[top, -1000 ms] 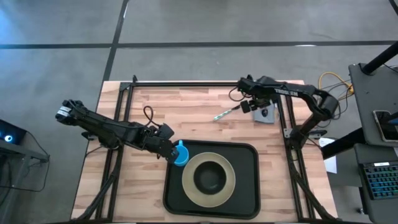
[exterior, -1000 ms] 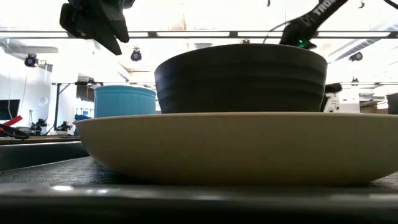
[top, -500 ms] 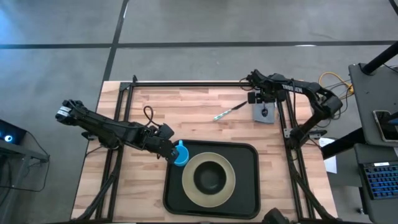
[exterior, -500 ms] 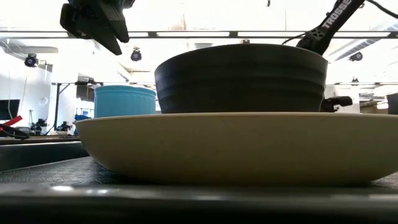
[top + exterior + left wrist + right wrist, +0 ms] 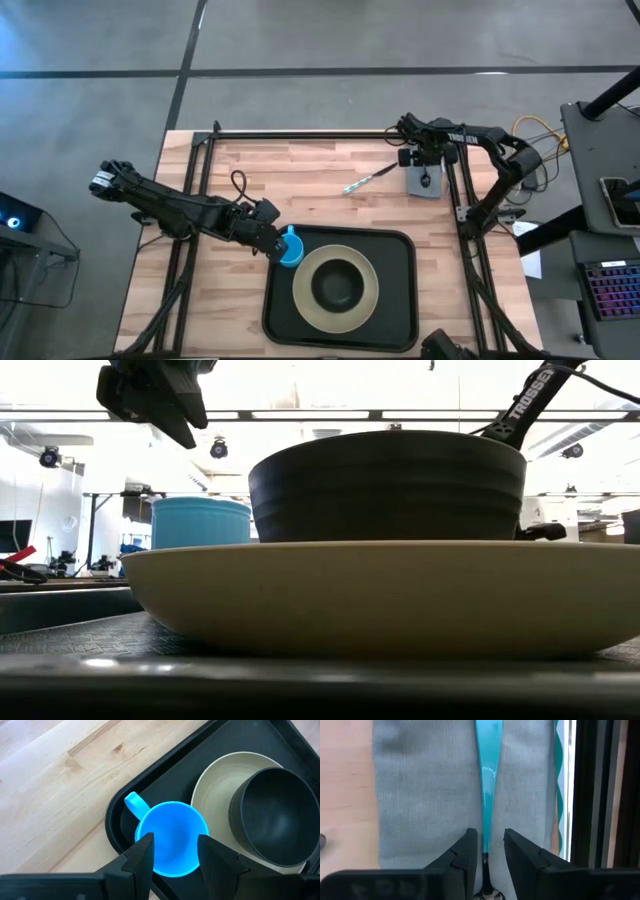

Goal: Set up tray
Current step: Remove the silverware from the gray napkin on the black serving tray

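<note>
Both jaws of the right gripper (image 5: 487,852) stand slightly apart around the thin teal utensil handle (image 5: 487,750) on the grey cloth napkin (image 5: 420,785), apparently not yet pinching. Closing off-centre could drag the cloth. The left gripper (image 5: 175,852) hovers open above the blue handled cup (image 5: 172,835) in a corner of the large black rectangular tray (image 5: 400,320), which lies at the table's near edge. Count: one tray, one cream plate (image 5: 310,305), one dark bowl (image 5: 336,284), one cup, one napkin and two utensils, the second utensil (image 5: 365,182) lying on bare wood.

White lettering on right arm (image 5: 527,400), low view: reads "TROSSEN", running along the dark link at upper right. Same arm (image 5: 462,133) in high view carries small white lettering on its far link, also reading "TROSSEN". Nothing legible on tray (image 5: 395,310), plate, bowl, cup or napkin. Right edge, high view: keyboard (image 5: 612,290), lit keys, characters not readable.
</note>
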